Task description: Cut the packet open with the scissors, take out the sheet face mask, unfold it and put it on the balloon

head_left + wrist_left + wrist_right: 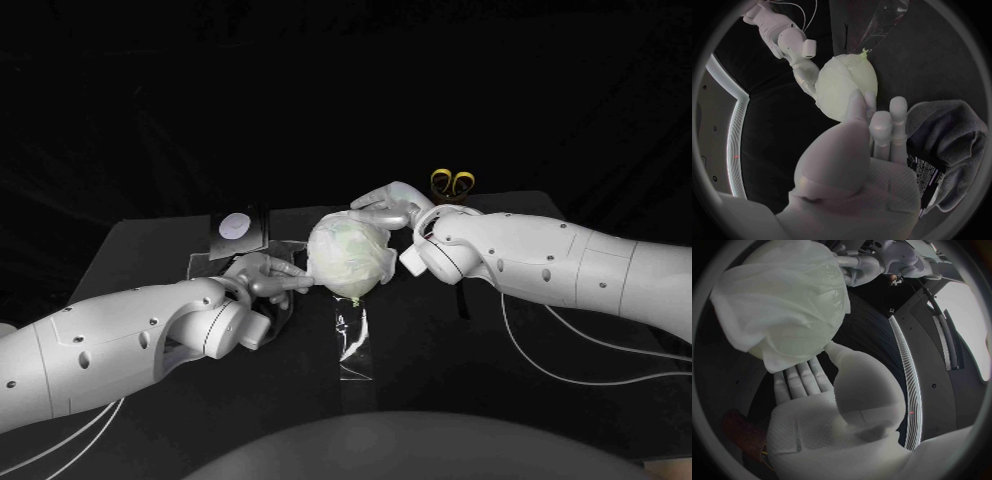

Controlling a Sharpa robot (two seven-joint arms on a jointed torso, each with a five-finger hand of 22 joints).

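A pale green balloon [351, 258] stands at mid-table with its knot down on a clear strip [351, 345]. The white sheet mask [779, 295] lies draped over it, wrinkled, with a loose edge hanging. My left hand [268, 276] reaches the balloon's left side, fingers [879, 120] closed in a pinch on the mask's edge. From behind on the right, my right hand [391, 205] lays flat fingers [801, 377] and its thumb on the mask's edge. The balloon [846, 85] sits between both hands. The yellow-handled scissors [456, 183] lie behind my right arm. The opened black packet [235, 228] lies at the back left.
A grey bundle [951, 130] lies beside my left hand, over a dark printed sheet [922, 170]. White cables [577, 350] trail over the table under my right arm. The table's far edge runs just behind the scissors and the packet.
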